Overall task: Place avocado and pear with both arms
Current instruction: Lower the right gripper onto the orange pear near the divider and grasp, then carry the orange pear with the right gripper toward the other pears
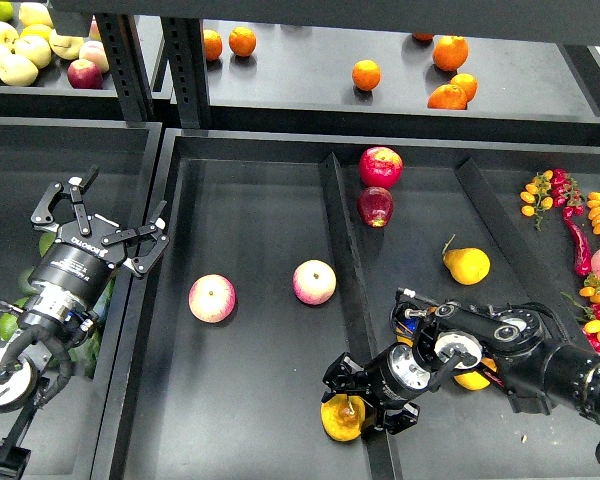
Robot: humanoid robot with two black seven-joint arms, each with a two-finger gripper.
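Pear in R tool fingers.

Two apples lie side by side in the middle tray, centre of the frame. Right of the divider, two more apples sit one just below the other, upper centre. A pear lies further right, apart from them. Another pear sits at the lower centre, between the fingers of the right gripper (beside the divider's near end). The left gripper hangs at the left, over the tray's wall. Oranges are scattered on the upper shelf. Peppers lie at the right edge.
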